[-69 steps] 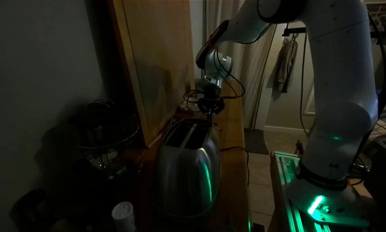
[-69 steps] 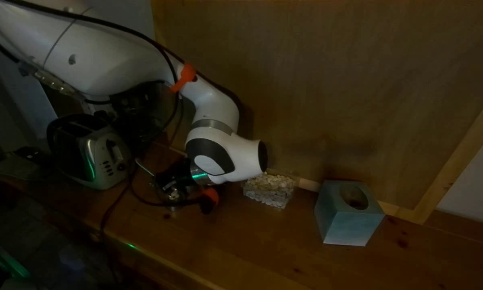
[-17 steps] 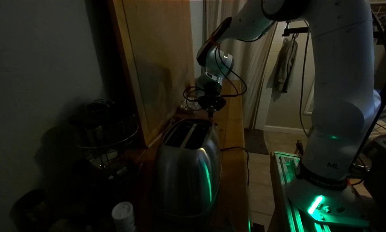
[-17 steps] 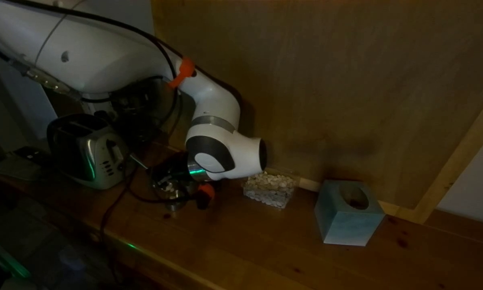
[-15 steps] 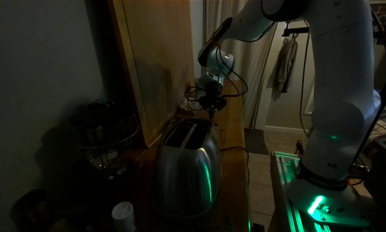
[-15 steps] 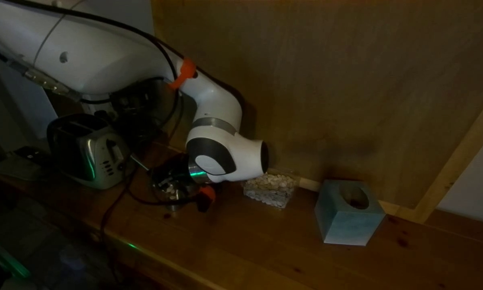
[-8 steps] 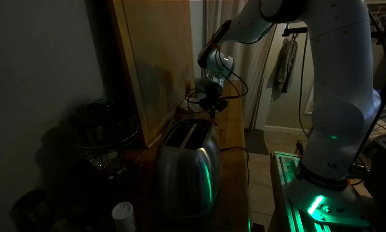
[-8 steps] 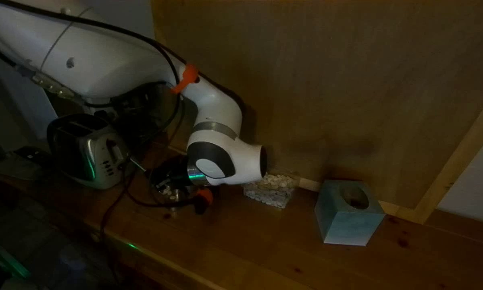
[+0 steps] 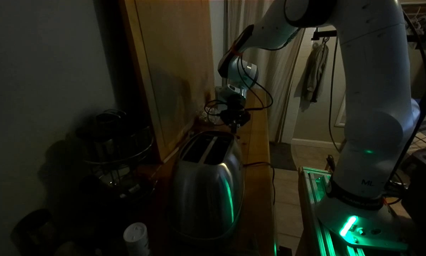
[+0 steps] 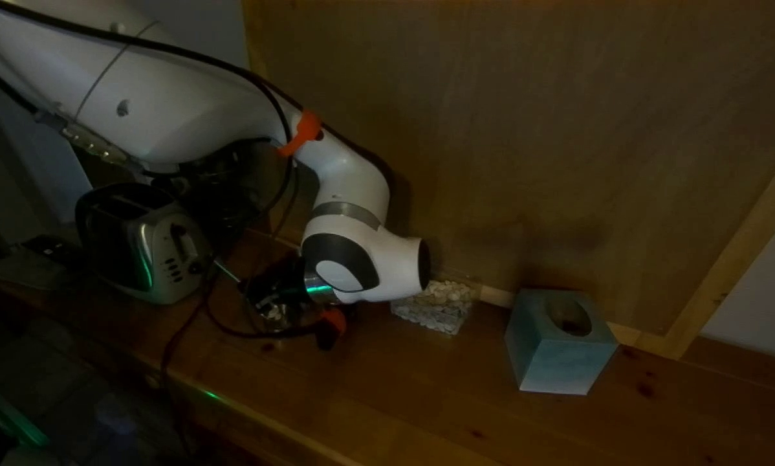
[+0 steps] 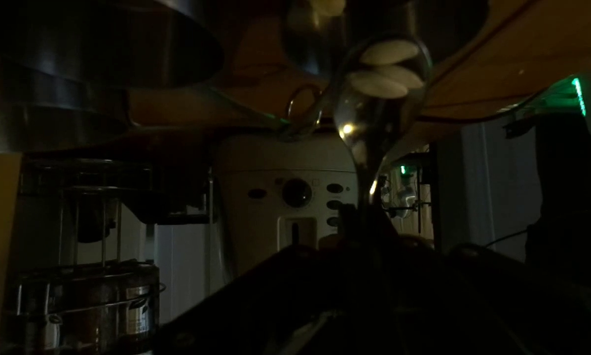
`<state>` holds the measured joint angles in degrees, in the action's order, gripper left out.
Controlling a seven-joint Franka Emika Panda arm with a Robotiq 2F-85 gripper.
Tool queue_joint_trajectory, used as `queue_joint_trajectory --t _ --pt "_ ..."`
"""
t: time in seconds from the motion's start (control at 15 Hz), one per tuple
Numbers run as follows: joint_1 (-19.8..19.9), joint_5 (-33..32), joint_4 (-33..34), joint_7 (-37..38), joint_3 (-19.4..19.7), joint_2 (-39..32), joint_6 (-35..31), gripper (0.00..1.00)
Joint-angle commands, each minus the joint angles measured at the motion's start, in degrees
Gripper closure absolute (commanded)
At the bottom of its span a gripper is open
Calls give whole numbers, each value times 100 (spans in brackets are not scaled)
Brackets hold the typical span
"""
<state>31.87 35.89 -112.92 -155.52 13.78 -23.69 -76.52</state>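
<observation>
The black fingers (image 11: 349, 224) are clenched on a shiny metal spoon (image 11: 369, 121), pinching its narrow neck, probably because that slim part suits the grip and leaves the rounded bowl free. The wrist view stands upside down, with the brown wooden counter (image 11: 537, 59) at its top, so the spoon's bowl juts past the fingertips and hangs below them. Several pale, flat, oval pieces (image 11: 379, 85), like seeds, appear to lie in that bowl near its tip, seemingly kept there by its hollow.

In an exterior view a slim bright rod (image 10: 228, 272), probably the spoon's handle, slants from the fingers toward a silver two-slot toaster (image 10: 141, 249), whose control face is turned to the fingers. Just past the spoon's bowl is a round polished metal cup (image 11: 448, 24); whether the two touch I cannot tell. Darker curved metal ware (image 11: 98, 44) near it is too dim to name.

Farther along, a clear box of pale pieces (image 10: 436, 310) stands at the foot of a tall wooden panel (image 10: 523, 129), near a pale blue cube-shaped box (image 10: 562, 362) with an oval opening; both are likely set back for working room. Beyond the toaster, a dark wire rack (image 9: 138, 154) stands near the grey wall (image 9: 56, 71).
</observation>
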Motion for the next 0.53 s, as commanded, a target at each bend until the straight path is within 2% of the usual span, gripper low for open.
queue_joint_trajectory --t 0.0,0.07,0.13,0.2,0.27,0.33,0.4,0.47 --pt "421 -54 189 -98 -574 32 51 98" --pt "697 -57 274 -108 -923 38 241 98" --pt "509 24 237 -119 -671 1 -36 98" --pt "479 -6 314 -279 -628 -93 194 98" --pt "694 -28 337 -57 -905 -42 -21 98" --pt "652 -18 365 -136 -825 -90 121 98" --pt "342 53 360 -178 -450 -114 103 98" --pt "353 69 388 -143 -419 -160 203 98"
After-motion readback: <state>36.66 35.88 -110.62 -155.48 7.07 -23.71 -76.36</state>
